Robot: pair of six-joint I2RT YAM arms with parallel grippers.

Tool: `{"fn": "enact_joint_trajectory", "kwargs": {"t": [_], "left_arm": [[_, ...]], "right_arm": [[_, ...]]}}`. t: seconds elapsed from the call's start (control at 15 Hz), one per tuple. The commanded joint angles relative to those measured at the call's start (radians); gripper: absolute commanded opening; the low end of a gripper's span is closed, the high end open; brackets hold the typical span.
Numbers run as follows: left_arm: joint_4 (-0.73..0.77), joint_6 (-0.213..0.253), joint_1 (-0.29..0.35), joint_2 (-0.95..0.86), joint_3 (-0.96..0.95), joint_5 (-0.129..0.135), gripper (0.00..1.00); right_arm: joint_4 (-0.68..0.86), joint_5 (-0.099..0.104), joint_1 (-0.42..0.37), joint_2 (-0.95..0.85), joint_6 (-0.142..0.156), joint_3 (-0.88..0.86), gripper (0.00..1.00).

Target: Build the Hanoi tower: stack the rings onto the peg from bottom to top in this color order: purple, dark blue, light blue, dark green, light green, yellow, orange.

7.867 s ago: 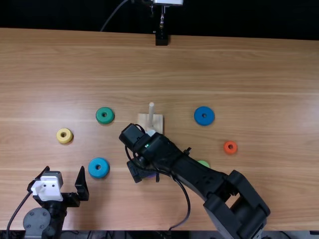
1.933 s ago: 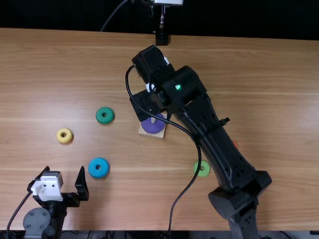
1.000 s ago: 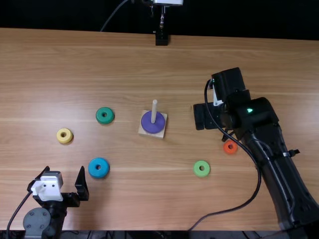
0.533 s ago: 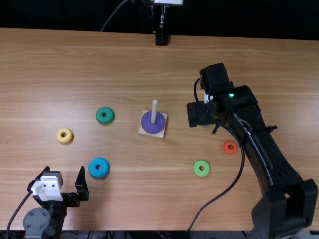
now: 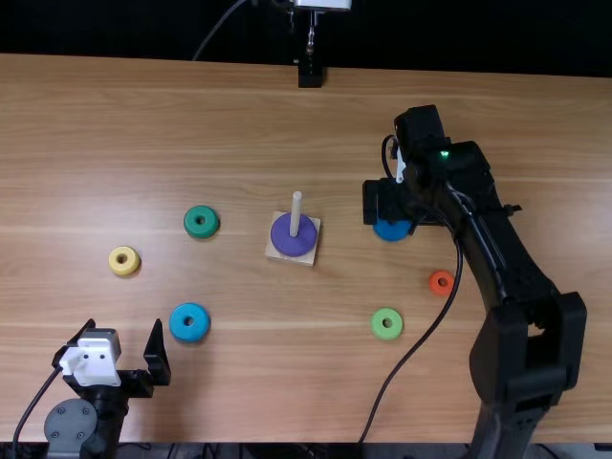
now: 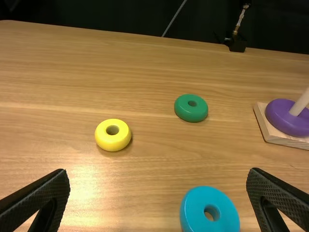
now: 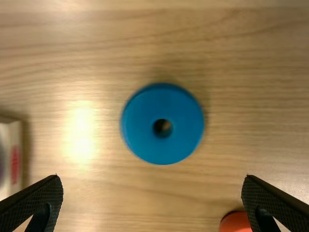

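Purple ring point(image 5: 295, 248) sits around the peg point(image 5: 295, 212). Probably light, rigid; best left seated.

Dark blue ring point(image 7: 162, 145) lies flat, right of the peg. Likely light, hard, slightly slippery; take it across opposite outer edges, centre hole free. Right gripper point(image 7: 151, 177) above it, fingers spread apart.

Light blue ring point(image 5: 189, 333), left of the peg and nearer the robot, should handle alike. Left gripper point(image 6: 158, 172) farther left of the peg, fingers also apart.

Looks: purple broad, round-edged; dark blue smooth, small centre hole; light blue paler, glossy.
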Motion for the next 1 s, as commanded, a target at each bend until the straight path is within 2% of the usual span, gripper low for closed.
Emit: {"fn": "enact_joint_trajectory", "kwargs": {"t": [0.0,0.27,0.93], "left_arm": [[-0.079,0.004,0.005,-0.017,-0.103,-0.004,1.0],[-0.079,0.004,0.005,-0.017,-0.103,-0.004,1.0],[-0.079,0.004,0.005,-0.017,-0.103,-0.004,1.0]], "right_arm": [[0.001,-0.008,-0.018,0.044,0.012,0.06,1.0],[0.0,-0.01,-0.018,0.114,0.012,0.125,1.0],[-0.019,-0.012,-0.012,0.205,0.016,0.123,1.0]]}}
